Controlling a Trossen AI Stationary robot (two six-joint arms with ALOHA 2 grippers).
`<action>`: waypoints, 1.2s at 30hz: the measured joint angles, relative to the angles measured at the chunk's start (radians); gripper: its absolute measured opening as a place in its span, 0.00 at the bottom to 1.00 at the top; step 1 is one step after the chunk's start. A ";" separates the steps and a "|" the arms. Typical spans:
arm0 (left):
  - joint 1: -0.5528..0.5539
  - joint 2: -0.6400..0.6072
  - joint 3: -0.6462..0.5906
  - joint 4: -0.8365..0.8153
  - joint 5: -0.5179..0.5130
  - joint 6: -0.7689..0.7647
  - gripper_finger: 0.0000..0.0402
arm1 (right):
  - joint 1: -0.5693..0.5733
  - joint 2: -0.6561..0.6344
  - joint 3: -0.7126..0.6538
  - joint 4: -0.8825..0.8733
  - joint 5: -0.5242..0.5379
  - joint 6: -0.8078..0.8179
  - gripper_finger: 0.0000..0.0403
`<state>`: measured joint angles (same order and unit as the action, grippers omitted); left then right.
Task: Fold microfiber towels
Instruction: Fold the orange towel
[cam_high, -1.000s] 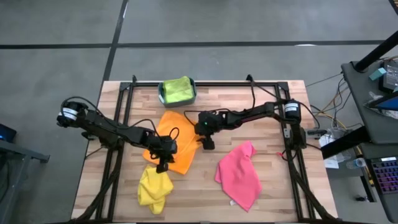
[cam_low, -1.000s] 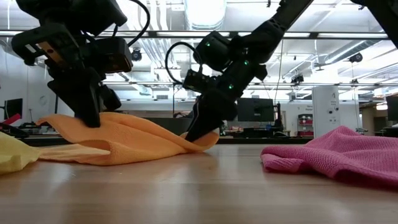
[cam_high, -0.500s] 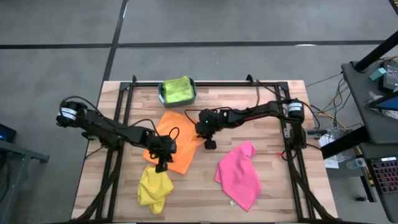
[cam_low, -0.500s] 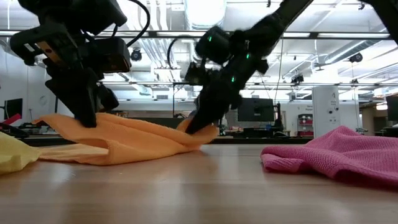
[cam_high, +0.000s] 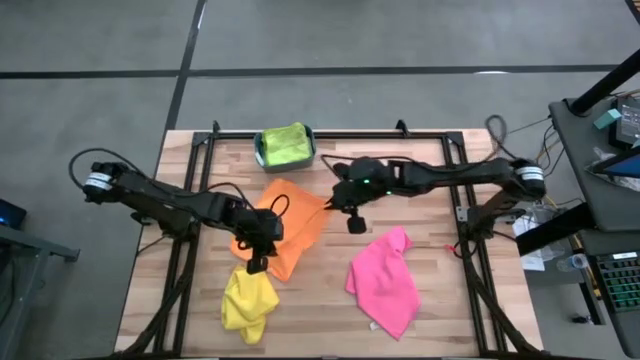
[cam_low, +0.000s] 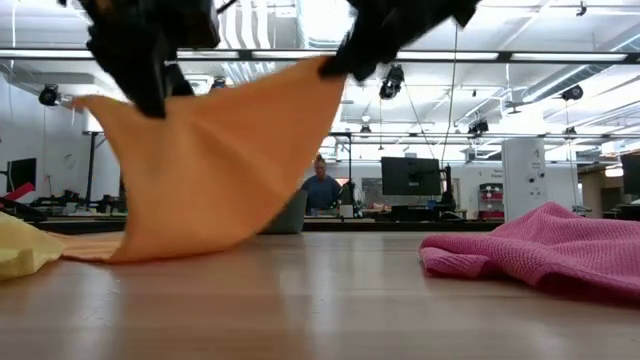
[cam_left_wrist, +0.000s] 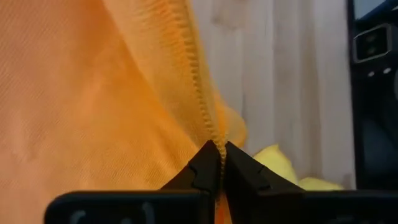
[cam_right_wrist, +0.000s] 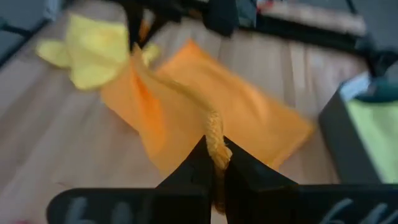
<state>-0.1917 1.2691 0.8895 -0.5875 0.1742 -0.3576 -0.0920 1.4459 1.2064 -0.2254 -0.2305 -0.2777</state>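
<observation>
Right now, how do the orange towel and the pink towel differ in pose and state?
The orange towel is lifted, stretched between the left hand and right hand, each shut on an edge; the pink towel lies on the table, untouched. The orange one hangs spread like a sheet; the pink one sits crumpled. Both are unfolded.

The orange towel (cam_high: 290, 228) hangs lifted off the table by 2 corners, spread like a sheet with its lower edge on the wood. The yellow towel (cam_high: 248, 302) lies crumpled near it. The pink towel (cam_high: 385, 283) lies rumpled apart. The lime towel (cam_high: 285, 143) sits bunched in a bin.
</observation>
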 joint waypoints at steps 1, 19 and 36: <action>0.000 -0.001 0.005 0.006 -0.001 0.000 0.03 | 0.011 -0.022 0.000 -0.013 0.013 -0.003 0.02; 0.001 0.148 -0.148 0.505 -0.008 0.009 0.34 | 0.188 -0.101 -0.012 -0.196 0.400 0.103 0.02; 0.032 0.258 -0.222 0.697 -0.241 0.107 0.34 | 0.188 -0.103 -0.018 -0.214 0.400 0.130 0.02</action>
<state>-0.1598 1.5266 0.6672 0.1092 -0.0666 -0.2501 0.0963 1.3430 1.1880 -0.4396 0.1692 -0.1479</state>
